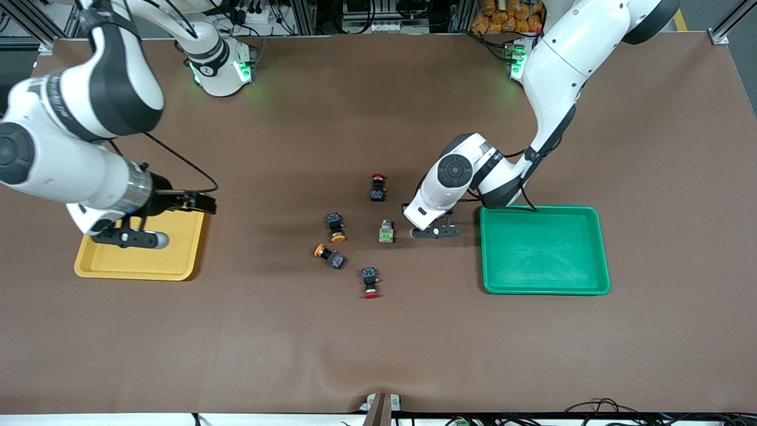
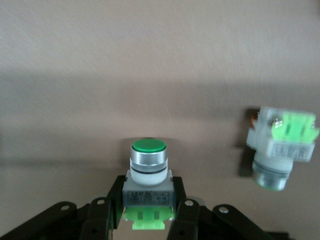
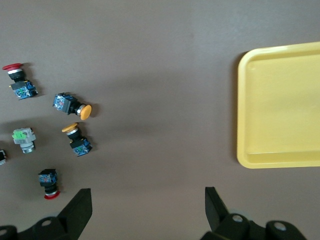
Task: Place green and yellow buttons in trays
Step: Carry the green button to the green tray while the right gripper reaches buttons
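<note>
L gripper [image 1: 436, 231] is low at the surface [image 1: 378, 331], between the button cluster and the green tray [image 1: 544, 287], just beside that tray's edge toward the R arm's end. In the L wrist view its fingers [image 2: 187, 212] are clamped on the grey body of a green button [image 2: 148, 172], cap tilted up toward the cam; can't tell if it's touching the surface or lifted. Green tray holds nothing.

2nd green button [image 1: 386, 231] lies on its side on the surface, just beside the L gripper, toward the R arm's end from it; also seen in the L wrist view [image 2: 280, 145], apart from the held one.

Two yellow buttons lie on the surface, near each other, mid-table: one [image 1: 336, 227] w/ its cap pointing toward the front cam, the other [image 1: 329, 255] nearer the front cam, its cap toward the R arm's end. Two red buttons bracket the group: one [image 1: 377, 187] farther from the front cam, one [image 1: 370, 282] nearer.

R gripper [image 1: 142, 236] hangs over the yellow tray [image 1: 133, 269], at the R arm's end; fingers [image 3: 82, 212] spread wide, holding nothing. R arm is moving. Yellow tray holds nothing; R wrist view shows its rim [image 3: 242, 110] and the buttons well apart from it.
</note>
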`<action>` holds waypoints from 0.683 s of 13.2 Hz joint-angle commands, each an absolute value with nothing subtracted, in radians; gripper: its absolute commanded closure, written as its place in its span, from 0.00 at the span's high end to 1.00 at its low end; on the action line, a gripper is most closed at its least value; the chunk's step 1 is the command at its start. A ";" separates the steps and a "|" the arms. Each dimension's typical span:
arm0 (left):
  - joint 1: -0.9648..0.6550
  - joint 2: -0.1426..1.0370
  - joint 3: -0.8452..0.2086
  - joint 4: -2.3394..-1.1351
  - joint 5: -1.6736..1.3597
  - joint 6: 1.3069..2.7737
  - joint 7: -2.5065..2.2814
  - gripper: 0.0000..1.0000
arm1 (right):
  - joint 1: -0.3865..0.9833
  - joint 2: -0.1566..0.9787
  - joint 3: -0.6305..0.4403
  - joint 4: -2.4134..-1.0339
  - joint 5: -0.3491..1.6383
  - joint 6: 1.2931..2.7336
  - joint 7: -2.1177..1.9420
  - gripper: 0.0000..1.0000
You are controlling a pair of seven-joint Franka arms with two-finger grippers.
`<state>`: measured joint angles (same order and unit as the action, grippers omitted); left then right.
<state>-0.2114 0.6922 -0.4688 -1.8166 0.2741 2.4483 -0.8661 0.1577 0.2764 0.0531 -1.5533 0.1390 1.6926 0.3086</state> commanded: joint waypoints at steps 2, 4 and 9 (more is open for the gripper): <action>-0.053 0.507 -0.482 -1.813 0.296 2.220 -0.880 0.00 | 0.215 0.330 0.048 -1.526 0.187 1.759 0.336 1.00; 0.012 0.450 -0.483 -1.824 0.293 2.131 -0.847 0.00 | 0.241 0.354 0.049 -1.526 0.190 1.776 0.321 1.00; 0.228 0.484 -0.482 -1.864 0.301 2.095 -0.686 0.00 | 0.351 0.423 0.051 -1.534 0.190 1.838 0.314 1.00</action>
<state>0.1827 0.4527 -0.4678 -1.8379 0.2777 2.0793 -0.6919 0.3130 0.3859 0.0563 -1.5528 0.1776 1.8168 0.3154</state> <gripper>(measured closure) 0.586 0.000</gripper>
